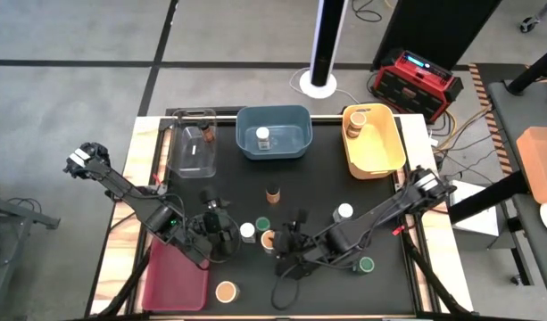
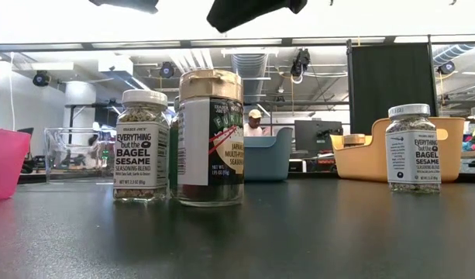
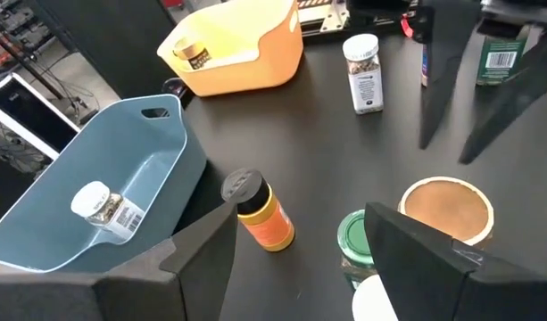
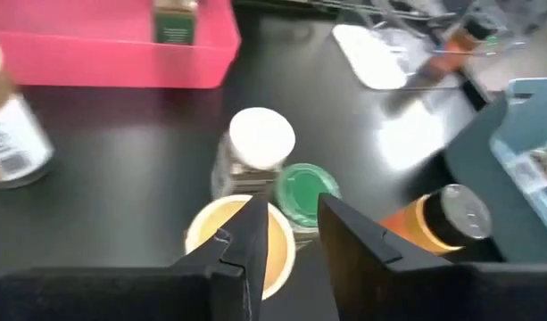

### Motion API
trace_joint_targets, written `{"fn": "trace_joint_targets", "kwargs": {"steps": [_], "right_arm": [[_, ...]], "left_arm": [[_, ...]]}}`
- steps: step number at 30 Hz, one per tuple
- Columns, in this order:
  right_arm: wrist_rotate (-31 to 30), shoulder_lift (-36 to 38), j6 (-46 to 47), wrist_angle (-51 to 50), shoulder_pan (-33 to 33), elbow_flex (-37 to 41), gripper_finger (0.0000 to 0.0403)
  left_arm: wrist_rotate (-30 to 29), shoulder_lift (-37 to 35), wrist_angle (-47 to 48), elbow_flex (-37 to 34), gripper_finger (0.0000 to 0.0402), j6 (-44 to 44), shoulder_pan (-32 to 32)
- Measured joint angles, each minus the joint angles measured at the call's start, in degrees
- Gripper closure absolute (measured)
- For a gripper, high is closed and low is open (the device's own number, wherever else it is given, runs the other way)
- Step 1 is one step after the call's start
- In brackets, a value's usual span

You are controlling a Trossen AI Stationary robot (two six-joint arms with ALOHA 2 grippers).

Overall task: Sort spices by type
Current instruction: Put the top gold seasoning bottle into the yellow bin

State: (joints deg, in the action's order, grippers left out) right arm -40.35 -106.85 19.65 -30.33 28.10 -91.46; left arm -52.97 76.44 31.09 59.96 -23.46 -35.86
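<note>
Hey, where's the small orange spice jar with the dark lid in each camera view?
High view: the small orange spice jar with the dark lid stands mid-table, in front of the blue plastic bin.
Low view: not visible; the bin shows behind.
Left wrist view: the jar stands beside the bin.
Right wrist view: the jar is near the bin's corner.
Shared landmark: the blue bin.

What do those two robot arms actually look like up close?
Both arms are dark, thin and jointed. The left arm carries a small white block near its shoulder and a tiny green light lower down. Each ends in a tool, left and right, with two flat, black, wedge-shaped fingers.
</note>
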Motion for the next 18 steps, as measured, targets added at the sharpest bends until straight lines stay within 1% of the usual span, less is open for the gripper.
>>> {"fn": "trace_joint_targets", "kwargs": {"steps": [3,6,9,15,18], "right_arm": [[0.2,0.0,0.3,0.0,0.0,0.0,0.0297],[0.3,0.1,0.5,0.0,0.1,0.0,0.026],[0.6,0.1,3.8,-0.1,0.2,0.0,0.0205],[6.3,0.1,11.8,-1.0,0.1,0.0,0.0074],[6.3,0.1,13.0,-0.9,0.1,0.0,0.0024]], "left_arm": [[0.0,0.0,0.4,0.0,0.0171,0.0,0.0],[0.0,0.0,0.5,0.0,0.0171,0.4,0.0],[0.0,0.0,2.1,0.0,0.0171,0.4,0.0],[0.0,0.0,5.3,0.0,0.0171,0.5,0.0],[0.0,0.0,7.2,0.0,0.0171,0.5,0.0]]}}
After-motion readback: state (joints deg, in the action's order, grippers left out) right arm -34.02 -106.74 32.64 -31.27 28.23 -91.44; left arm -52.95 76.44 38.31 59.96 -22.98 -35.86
